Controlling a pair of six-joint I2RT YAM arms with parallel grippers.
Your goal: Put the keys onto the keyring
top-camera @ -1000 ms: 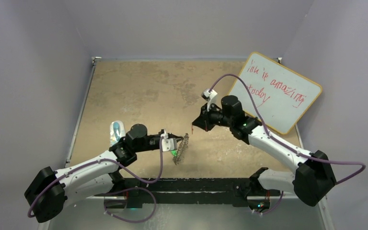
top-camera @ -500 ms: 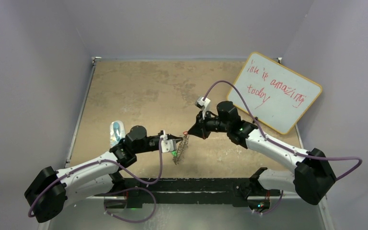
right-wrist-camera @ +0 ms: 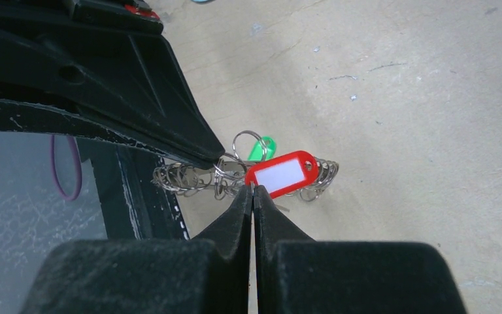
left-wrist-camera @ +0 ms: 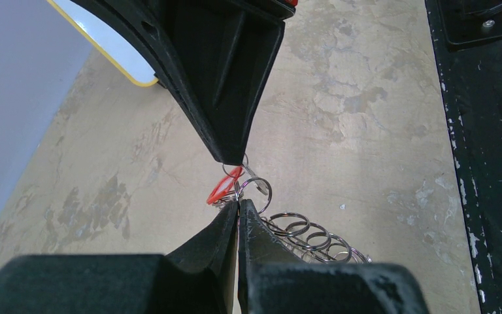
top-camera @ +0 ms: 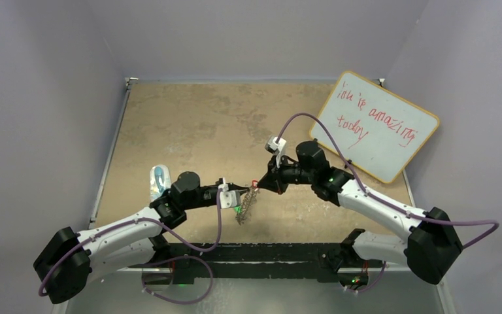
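My left gripper is shut on the rim of the keyring and holds it upright on edge above the table. Its loops show in the left wrist view and the right wrist view. My right gripper is shut on the small ring of the red-headed key and holds it against the keyring's top, right at the left fingertips. The red head shows in both wrist views. The green-headed key hangs behind the keyring, and shows as a green speck from above.
A whiteboard with red writing leans at the back right. A clear bluish plastic object lies left of the left arm. A black rail runs along the table's near edge.
My right arm has moved slightly toward the table's near edge, bringing the red key from close by the keyring to its top edge. The left arm and keyring have stayed still.
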